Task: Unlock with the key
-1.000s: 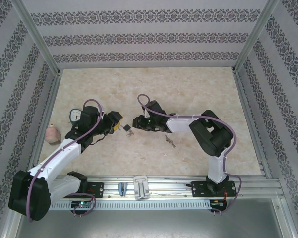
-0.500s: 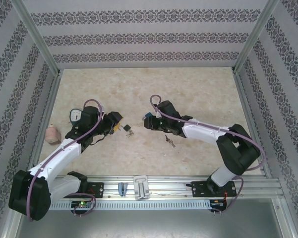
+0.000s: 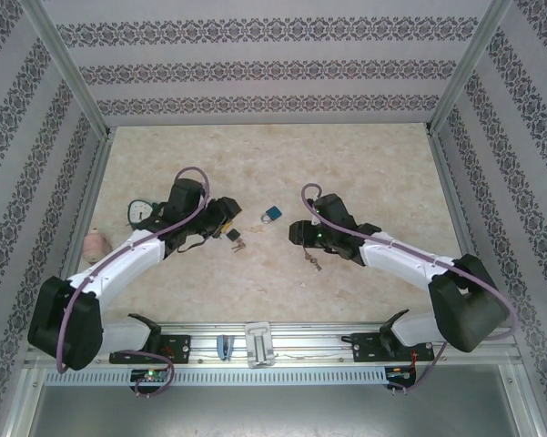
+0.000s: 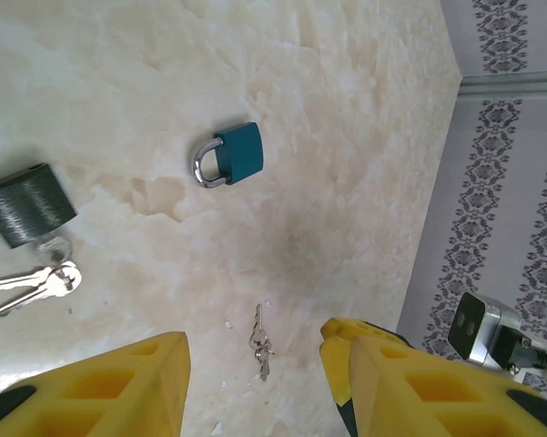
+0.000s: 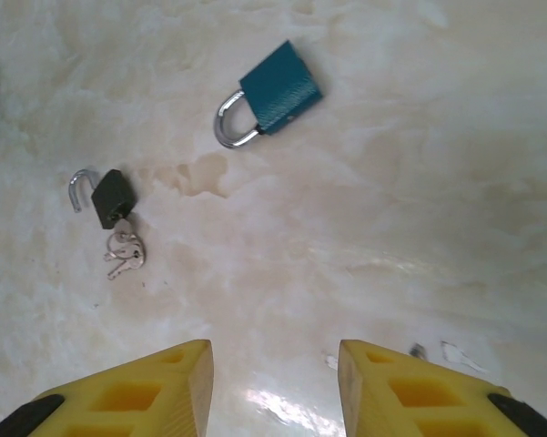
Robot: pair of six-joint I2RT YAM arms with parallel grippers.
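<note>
From above, the left end effector [image 3: 222, 218] and the right end effector [image 3: 295, 232] face each other across the middle of the counter [image 3: 364, 164], both low and both with nothing in them. Between them lie the blue padlock [image 3: 271, 215], a black padlock [image 3: 232, 236] just beside the left one, and loose keys [image 3: 311, 260] near the right one. My guess is each arm hangs back to get a look before picking.

On the left wrist camera, the yellow fingers [image 4: 100, 387] stand partly apart over bare counter, gripping nothing. The blue padlock [image 4: 229, 157] lies flat ahead with its shackle shut. The black padlock [image 4: 27, 205] and its key bunch [image 4: 32, 280] sit off to the side. The loose keys [image 4: 259, 341] lie close in front of the gap.

On the right wrist camera, the fingers [image 5: 127, 396] are likewise partly spread and empty. The black padlock's [image 5: 109, 198] shackle looks sprung open, with its bunch [image 5: 123, 253] touching it, so it seems done. The blue one [image 5: 268, 96] appears to be the lock left to open.
</note>
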